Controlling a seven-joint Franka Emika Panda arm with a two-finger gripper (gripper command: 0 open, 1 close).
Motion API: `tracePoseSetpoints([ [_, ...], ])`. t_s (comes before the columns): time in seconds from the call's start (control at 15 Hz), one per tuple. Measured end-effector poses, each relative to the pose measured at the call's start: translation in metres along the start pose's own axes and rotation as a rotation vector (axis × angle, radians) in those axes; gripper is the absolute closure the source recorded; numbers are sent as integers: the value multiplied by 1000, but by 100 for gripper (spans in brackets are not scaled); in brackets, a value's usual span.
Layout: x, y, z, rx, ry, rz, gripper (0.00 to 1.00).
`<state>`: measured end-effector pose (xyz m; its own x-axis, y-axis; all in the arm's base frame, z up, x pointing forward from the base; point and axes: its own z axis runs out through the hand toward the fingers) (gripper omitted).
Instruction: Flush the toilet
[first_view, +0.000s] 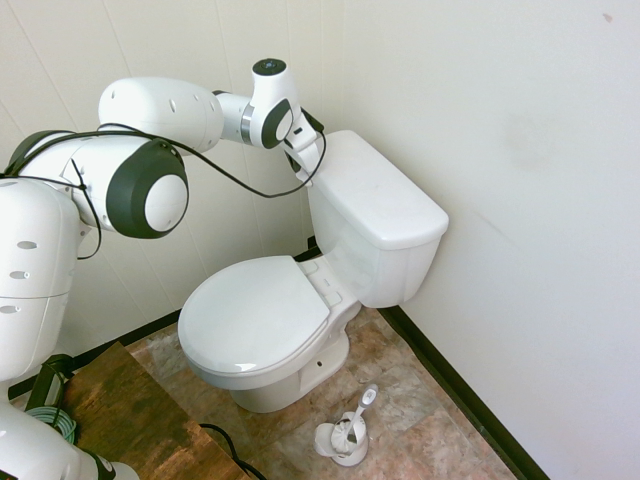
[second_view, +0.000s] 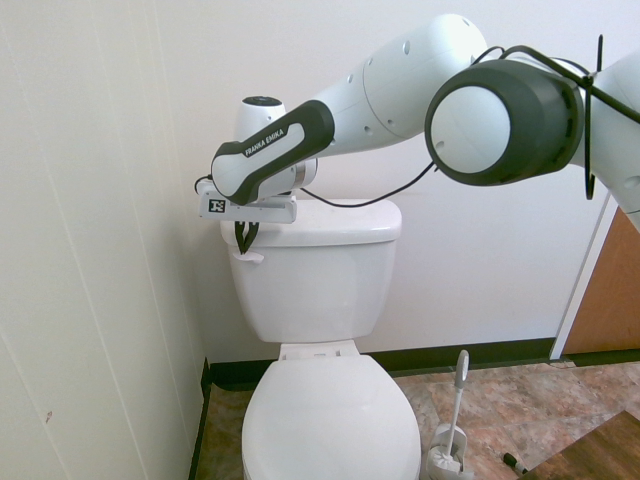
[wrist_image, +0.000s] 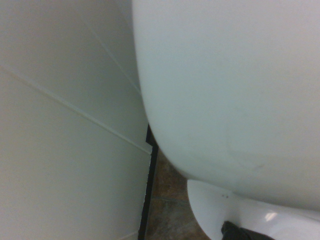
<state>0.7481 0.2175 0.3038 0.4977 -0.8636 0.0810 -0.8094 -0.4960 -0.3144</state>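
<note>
**Pincer closed at the flush lever, on the tank's corner by the wall**

The pincer (second_view: 243, 240) hangs with its two dark fingers drawn together, tips pointing steeply down at the upper left corner of the tank's front face in the second exterior view. Right below the tips sits the small white flush lever (second_view: 247, 258); the fingers reach its top edge, though whether they press on it I cannot tell. In the first exterior view the pincer (first_view: 303, 172) shows only partly, tucked between the tank's near corner and the panelled wall (first_view: 180, 45).

The toilet (first_view: 300, 300) fills the middle of the first exterior view, its tank upper right of centre against the corner, its oval seat lid closed and lying lower left. In the second exterior view the toilet (second_view: 320, 290) stands centre and bottom, tank above bowl. The wrist view shows a blurred white curve of the toilet (wrist_image: 225, 90) across the upper right, wall panels to the left.

Counted: one toilet, one tank lid, one flush lever, one toilet brush (first_view: 352, 425) standing in its holder on the floor at the bottom of the first exterior view, well apart from the pincer.

The arm (second_view: 400, 90) stretches almost level from the upper right of the second exterior view toward the tank, and the wrist bends downward over the tank lid's left end.
</note>
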Motion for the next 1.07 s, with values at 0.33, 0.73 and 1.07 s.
tracePoseSetpoints([
  [0.33,-1,4,16,-8,-6,3,100],
  [0.73,-6,6,25,-3,-5,0,100],
  [1.07,7,-2,-9,25,26,6,100],
])
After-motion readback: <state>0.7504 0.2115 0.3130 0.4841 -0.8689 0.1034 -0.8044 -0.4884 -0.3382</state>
